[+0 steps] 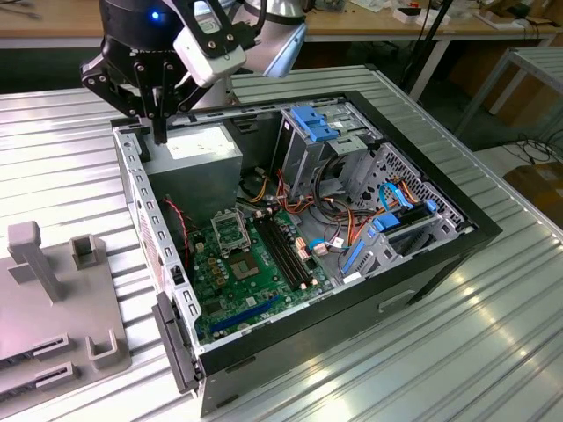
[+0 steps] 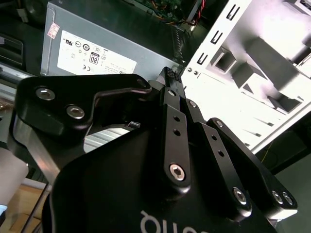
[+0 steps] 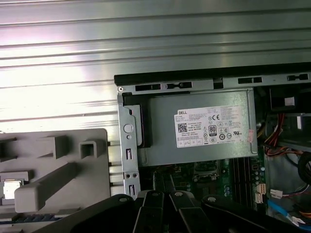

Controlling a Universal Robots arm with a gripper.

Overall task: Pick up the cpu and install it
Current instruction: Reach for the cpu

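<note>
While the arm (image 1: 264,35) comes in from the far edge of the exterior view, its wrist is turned so that the gripper (image 1: 160,134) points straight down. It hangs over the far corner of the open computer case (image 1: 479,230), on the exterior view's left, just above the grey power supply (image 1: 207,151). In the second wrist view its black fingers (image 2: 175,131) are pressed together at the tips, with nothing seen between them.

A ribbed metal table (image 1: 493,352) carries everything, and wooden benches (image 1: 53,26) run behind it. The computer case lies on its side with the green motherboard (image 1: 251,286) exposed. Beside it, on the exterior view's left, sits a grey fixture (image 1: 53,334) with upright posts. In the first wrist view the cpu (image 3: 11,189) lies flat in a recess of that fixture, well apart from the gripper.
</note>
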